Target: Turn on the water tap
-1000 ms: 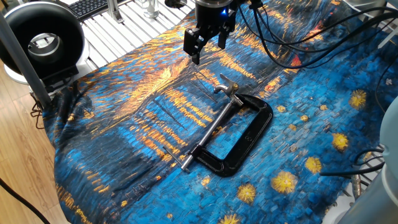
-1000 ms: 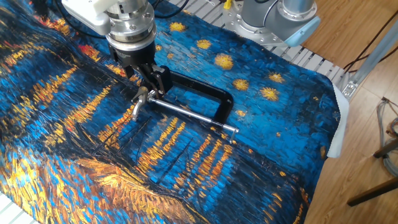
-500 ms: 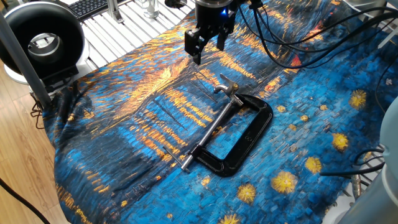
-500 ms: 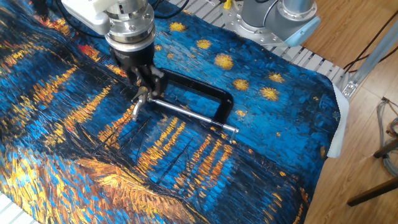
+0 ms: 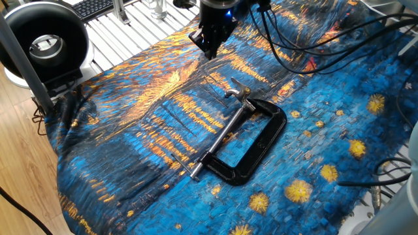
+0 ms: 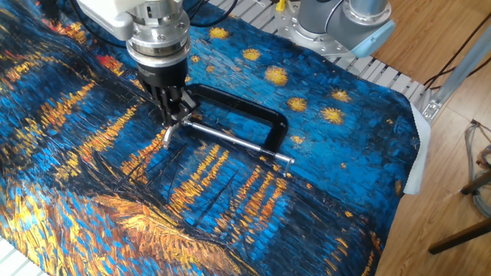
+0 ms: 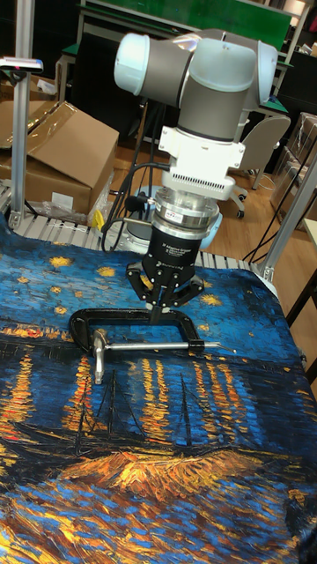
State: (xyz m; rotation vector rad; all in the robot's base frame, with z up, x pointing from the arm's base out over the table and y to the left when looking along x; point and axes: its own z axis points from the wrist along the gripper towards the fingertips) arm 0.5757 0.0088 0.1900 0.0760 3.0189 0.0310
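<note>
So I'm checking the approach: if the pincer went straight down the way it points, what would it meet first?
Probably the painted cloth, not the T-handle. One fixed view shows the pincer hanging off to one side of the handle, though the other makes it look overhead, so depth is unclear.

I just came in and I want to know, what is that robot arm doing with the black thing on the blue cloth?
The arm's hand hangs above a black clamp lying on the cloth. It is near the little silver handle at the end of the clamp's long screw, which stands in for a tap. Its fingers look pinched together and hold nothing. The handle is not gripped yet, so no turning has begun.
</note>
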